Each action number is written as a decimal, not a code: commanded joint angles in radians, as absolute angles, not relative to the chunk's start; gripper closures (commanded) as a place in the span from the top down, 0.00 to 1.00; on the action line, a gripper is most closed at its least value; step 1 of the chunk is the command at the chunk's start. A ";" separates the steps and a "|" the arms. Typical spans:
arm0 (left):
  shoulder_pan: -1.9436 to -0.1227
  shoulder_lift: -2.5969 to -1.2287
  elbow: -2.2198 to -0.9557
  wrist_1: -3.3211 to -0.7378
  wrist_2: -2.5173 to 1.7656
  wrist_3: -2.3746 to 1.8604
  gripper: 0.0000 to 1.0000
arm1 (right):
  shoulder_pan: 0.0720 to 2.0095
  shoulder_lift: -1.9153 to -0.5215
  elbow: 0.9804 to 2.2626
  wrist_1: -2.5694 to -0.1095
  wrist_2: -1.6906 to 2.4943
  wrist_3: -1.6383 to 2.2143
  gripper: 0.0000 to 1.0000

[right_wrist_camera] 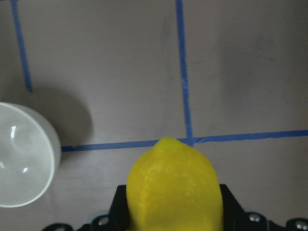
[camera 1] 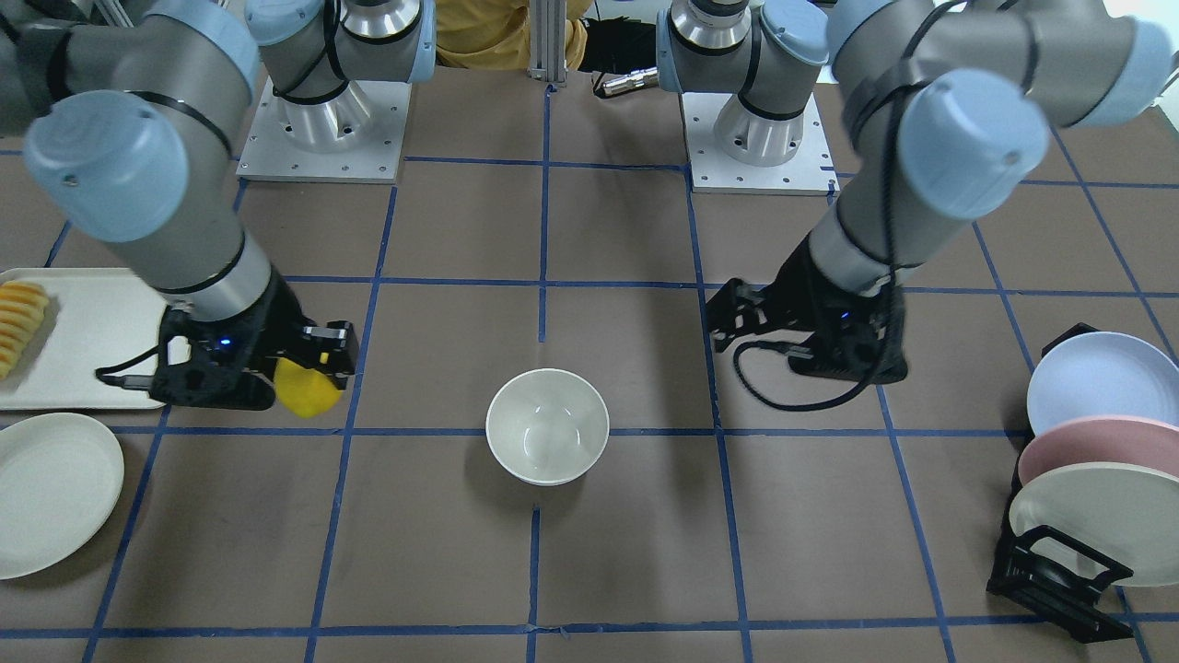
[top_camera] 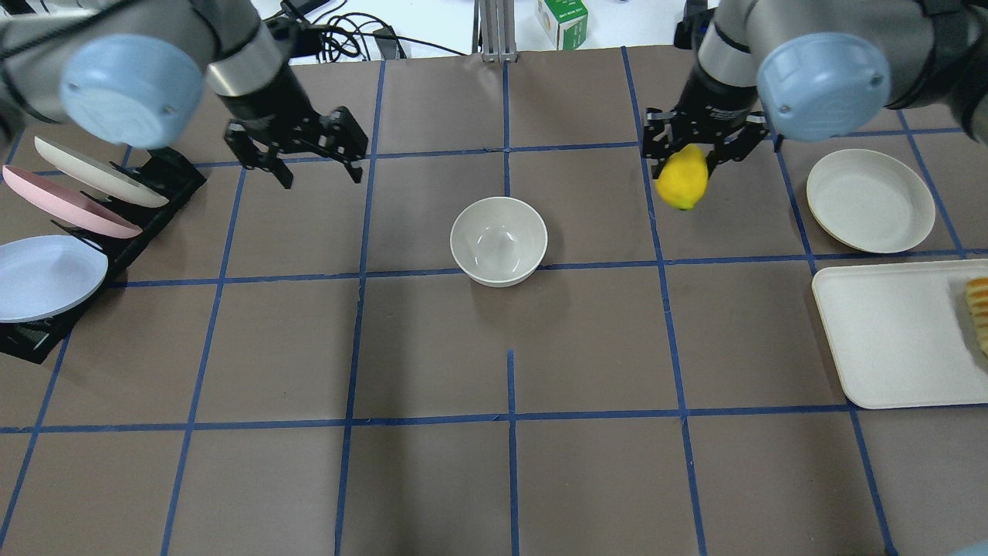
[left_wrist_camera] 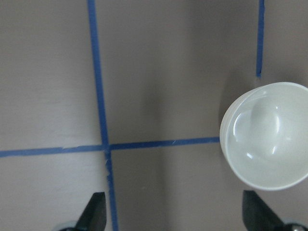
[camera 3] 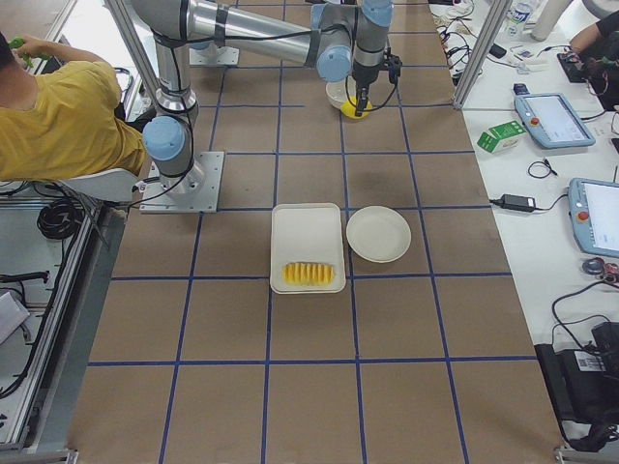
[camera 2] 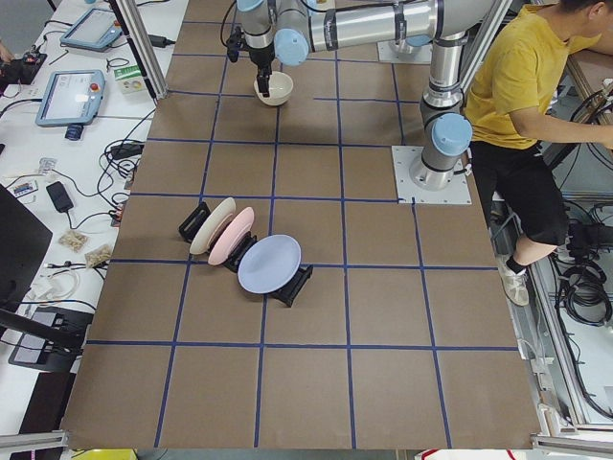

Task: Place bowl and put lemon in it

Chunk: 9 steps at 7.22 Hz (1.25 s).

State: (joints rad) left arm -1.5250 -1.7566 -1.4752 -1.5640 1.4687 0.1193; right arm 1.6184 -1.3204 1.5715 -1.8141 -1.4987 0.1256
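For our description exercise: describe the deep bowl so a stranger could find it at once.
Take the brown table crossed by blue tape lines and look at its middle. There the bowl stands upright and empty on a tape line. Unlike the shallow plate and the racked plates at the sides, it is deep and steep-walled.

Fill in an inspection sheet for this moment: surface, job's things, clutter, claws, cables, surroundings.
Surface: brown table, blue tape grid; no spills seen.
Job's things: bowl upright, empty, mid-table; lemon held in the air, apart from the bowl.
Clutter: plate, tray with a ridged bread roll, rack holding three plates.
Claws: right claw shut on the lemon; left claw open, empty.
Cables: wrist cable loops off the left arm; cords beyond the table's far edge.
Surroundings: operator in yellow at the table's edge; teach pendant off the table.
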 commanded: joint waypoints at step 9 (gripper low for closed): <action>-1.562 -1.609 -1.477 -1.623 1.562 0.054 1.00 | 1.907 -1.027 1.572 -2.192 -1.456 0.434 0.00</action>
